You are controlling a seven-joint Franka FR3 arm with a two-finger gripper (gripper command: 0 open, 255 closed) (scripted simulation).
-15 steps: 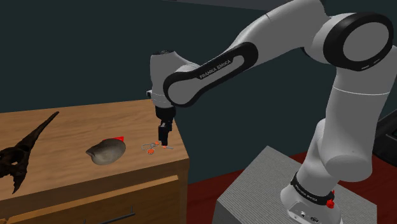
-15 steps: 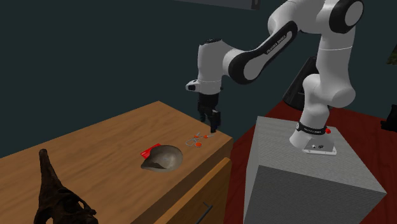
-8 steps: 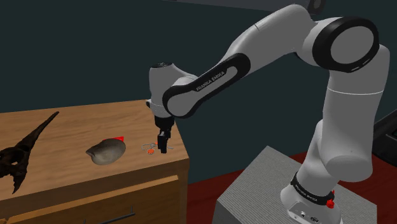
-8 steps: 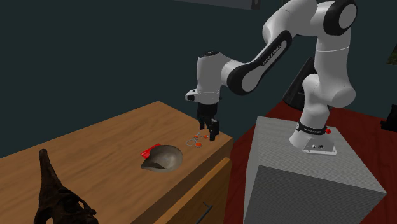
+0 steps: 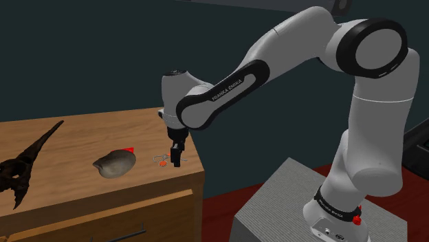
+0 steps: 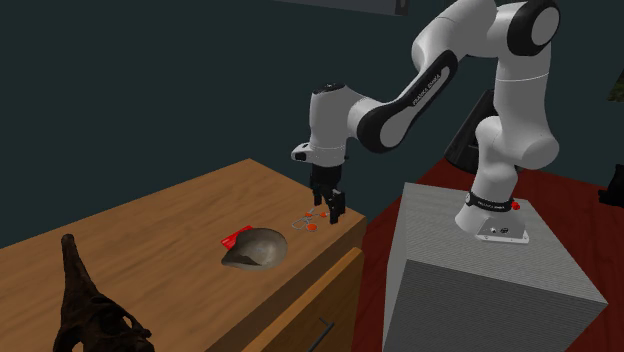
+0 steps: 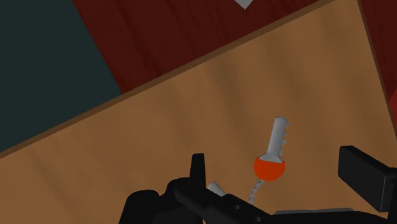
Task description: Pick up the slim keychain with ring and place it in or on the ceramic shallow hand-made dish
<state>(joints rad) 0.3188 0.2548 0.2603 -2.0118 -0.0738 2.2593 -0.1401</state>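
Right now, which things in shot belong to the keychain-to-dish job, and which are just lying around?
Job:
- keychain, orange-headed keys, lying between the open fingers, not gripped
- gripper
- grey-brown dish

Lying about:
- dark long-snouted skull shape
- small red piece at the dish's rim

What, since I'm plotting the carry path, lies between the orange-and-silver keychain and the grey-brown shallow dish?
Nothing: bare wooden tabletop separates the orange-and-silver keychain from the grey-brown shallow dish, as the shoulder and second exterior views show.
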